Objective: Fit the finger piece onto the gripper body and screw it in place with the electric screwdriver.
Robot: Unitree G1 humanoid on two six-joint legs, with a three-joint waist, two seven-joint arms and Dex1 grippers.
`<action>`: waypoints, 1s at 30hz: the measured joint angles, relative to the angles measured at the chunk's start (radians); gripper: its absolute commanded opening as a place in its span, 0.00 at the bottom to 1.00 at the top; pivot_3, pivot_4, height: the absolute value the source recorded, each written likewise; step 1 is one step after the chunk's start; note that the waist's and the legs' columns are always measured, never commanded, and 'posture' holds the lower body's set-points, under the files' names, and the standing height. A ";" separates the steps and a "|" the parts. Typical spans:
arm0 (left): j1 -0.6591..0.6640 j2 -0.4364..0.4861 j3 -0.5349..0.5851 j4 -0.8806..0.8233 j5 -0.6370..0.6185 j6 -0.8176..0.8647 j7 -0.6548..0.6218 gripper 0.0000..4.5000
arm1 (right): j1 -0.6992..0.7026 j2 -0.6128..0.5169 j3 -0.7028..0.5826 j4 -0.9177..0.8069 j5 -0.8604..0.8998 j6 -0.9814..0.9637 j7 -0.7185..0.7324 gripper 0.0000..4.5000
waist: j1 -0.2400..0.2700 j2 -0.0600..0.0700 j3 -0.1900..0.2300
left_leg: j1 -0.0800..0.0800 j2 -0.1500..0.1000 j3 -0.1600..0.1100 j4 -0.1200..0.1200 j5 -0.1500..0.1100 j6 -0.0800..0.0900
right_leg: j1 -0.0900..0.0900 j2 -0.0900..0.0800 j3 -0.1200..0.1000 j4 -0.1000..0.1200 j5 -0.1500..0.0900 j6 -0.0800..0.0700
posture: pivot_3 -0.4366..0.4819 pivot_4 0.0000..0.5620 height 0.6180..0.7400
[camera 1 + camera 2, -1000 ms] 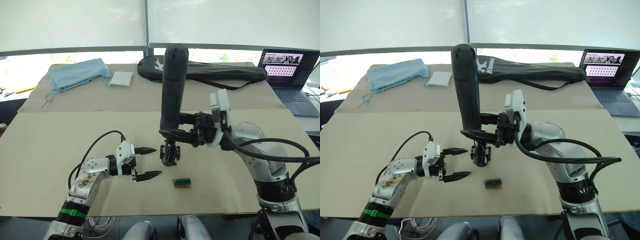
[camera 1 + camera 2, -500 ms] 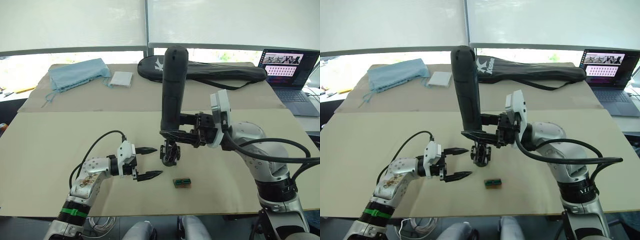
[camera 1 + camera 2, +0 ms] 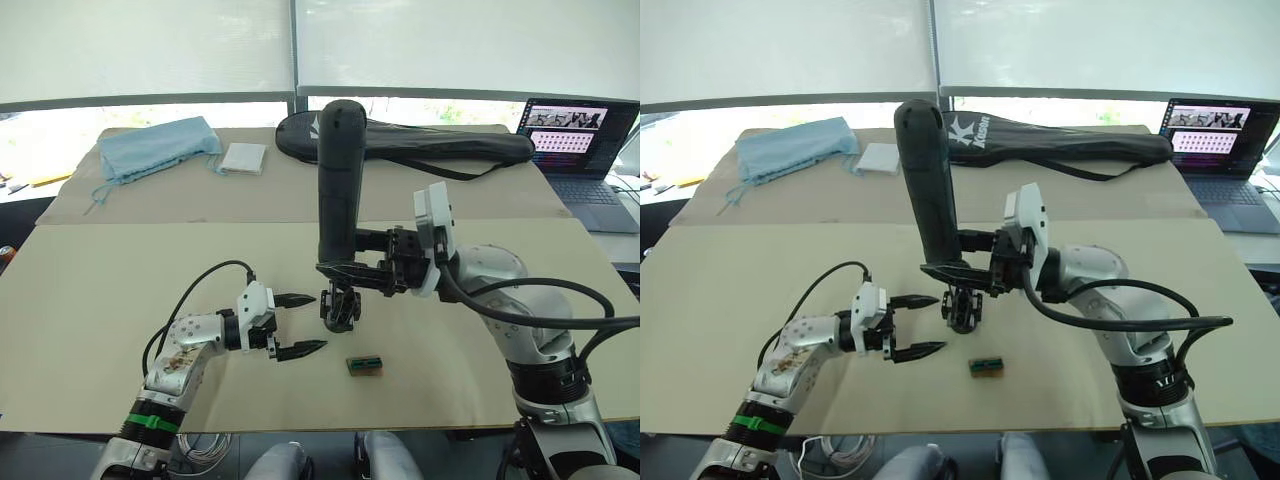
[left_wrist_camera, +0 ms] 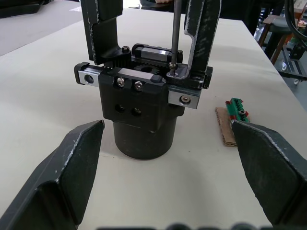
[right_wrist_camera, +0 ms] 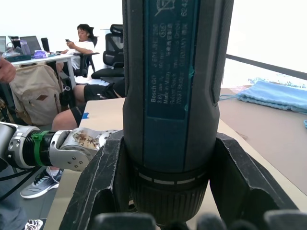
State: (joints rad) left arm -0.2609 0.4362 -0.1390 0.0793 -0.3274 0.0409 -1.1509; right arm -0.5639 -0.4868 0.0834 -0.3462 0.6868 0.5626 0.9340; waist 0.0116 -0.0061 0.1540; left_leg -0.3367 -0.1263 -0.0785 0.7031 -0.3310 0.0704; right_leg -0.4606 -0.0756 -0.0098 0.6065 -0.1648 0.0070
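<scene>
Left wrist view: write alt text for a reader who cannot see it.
A black gripper body stands upright on a pale table, with a thin screwdriver bit set on a screw at its top. The left gripper is open, a finger to either side. A small green-and-brown box lies beside the body.

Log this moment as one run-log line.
right gripper: shut on screwdriver | bit: on screw atop gripper body | left gripper: open beside body | phase: screwing
</scene>
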 measured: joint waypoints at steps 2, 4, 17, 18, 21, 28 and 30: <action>-0.001 -0.005 -0.004 0.018 0.015 -0.009 0.007 1.00 | 0.000 0.000 0.000 0.000 -0.001 0.000 -0.001 0.42 | 0.000 0.000 0.000 | 0.000 0.000 0.000 0.000 0.000 0.000 | 0.000 0.000 0.000 0.000 0.000 0.000 | 0.48 0.27 1.00; -0.002 -0.015 -0.012 0.030 0.022 -0.016 0.016 1.00 | 0.000 0.000 0.000 -0.001 -0.002 0.000 -0.002 0.42 | 0.000 0.000 0.000 | 0.000 0.000 0.000 0.000 0.000 0.000 | 0.000 0.000 0.000 0.000 0.000 0.000 | 0.48 0.27 1.00; -0.078 -0.069 -0.061 0.162 0.104 -0.060 0.047 1.00 | -0.002 0.000 0.003 -0.006 -0.013 0.000 -0.001 0.42 | 0.001 0.000 0.000 | 0.000 0.000 0.000 0.000 0.000 0.000 | 0.000 0.000 0.000 0.000 0.000 0.000 | 0.48 0.27 1.00; -0.086 -0.074 -0.061 0.173 0.107 -0.062 0.048 1.00 | -0.003 0.000 0.004 -0.006 -0.015 0.000 -0.001 0.42 | 0.001 0.000 0.000 | 0.000 0.000 0.000 0.000 0.000 0.000 | 0.000 0.000 0.000 0.000 0.000 0.000 | 0.48 0.27 1.00; -0.107 -0.090 -0.062 0.204 0.116 -0.076 0.047 1.00 | -0.003 0.000 0.008 -0.006 -0.017 0.000 0.000 0.42 | 0.002 0.000 0.000 | 0.000 0.000 0.000 0.001 0.000 0.000 | 0.001 0.000 0.000 0.000 0.000 0.000 | 0.48 0.27 1.00; -0.164 -0.126 -0.072 0.293 0.144 -0.127 0.043 1.00 | -0.003 -0.001 0.011 -0.006 -0.019 0.000 -0.001 0.42 | 0.006 0.000 -0.001 | 0.000 0.000 0.000 0.002 0.000 0.000 | 0.001 -0.001 0.000 0.001 0.000 0.000 | 0.48 0.27 1.00; -0.175 -0.133 -0.076 0.310 0.147 -0.136 0.040 1.00 | -0.003 -0.001 0.011 -0.006 -0.019 0.000 -0.001 0.42 | 0.007 0.000 -0.001 | 0.000 0.000 0.000 0.002 0.000 0.000 | 0.002 -0.001 0.000 0.001 0.000 0.000 | 0.48 0.27 1.00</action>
State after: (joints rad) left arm -0.4361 0.3033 -0.2149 0.3897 -0.1800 -0.0949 -1.1109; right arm -0.5667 -0.4873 0.0945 -0.3526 0.6674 0.5626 0.9326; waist 0.0186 -0.0058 0.1532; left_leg -0.3363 -0.1265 -0.0785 0.7051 -0.3309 0.0705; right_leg -0.4591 -0.0763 -0.0095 0.6073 -0.1648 0.0071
